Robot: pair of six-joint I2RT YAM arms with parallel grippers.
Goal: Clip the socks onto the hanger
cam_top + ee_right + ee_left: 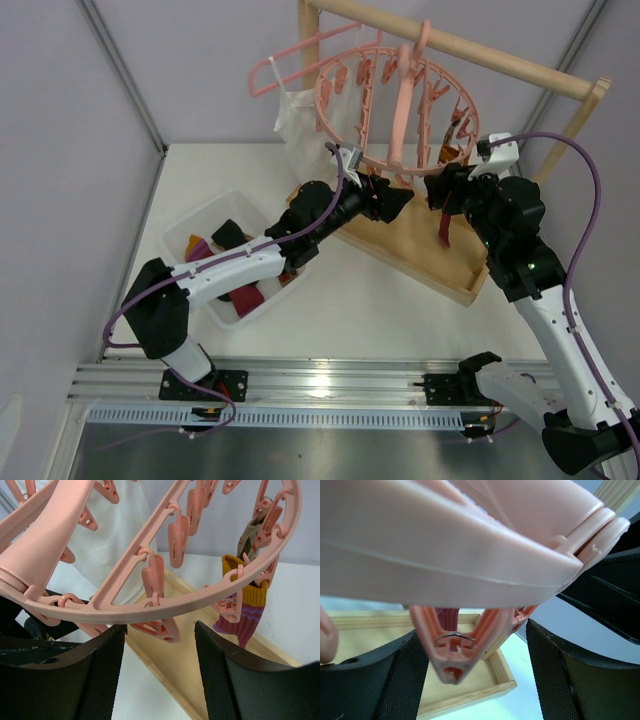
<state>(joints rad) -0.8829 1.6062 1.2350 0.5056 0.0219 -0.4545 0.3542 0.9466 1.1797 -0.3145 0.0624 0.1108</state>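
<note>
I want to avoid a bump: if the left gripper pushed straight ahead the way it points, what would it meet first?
Most likely the pink clip dangling from the hanger. It hangs right between the fingers of the open left gripper, though depth is hard to judge.

The whole scene is taken in from above and behind the arm bases by the top external view, angled down over the white counter [380, 300]. The round pink plastic drying hanger [403, 100] is seen from very close underneath in the left wrist view, framed by the left gripper [475, 680]. It is seen from slightly farther below, looking up, past the right gripper [160, 675]. The hanger and the flat wooden base [420, 245] are shared by all three views.
</note>
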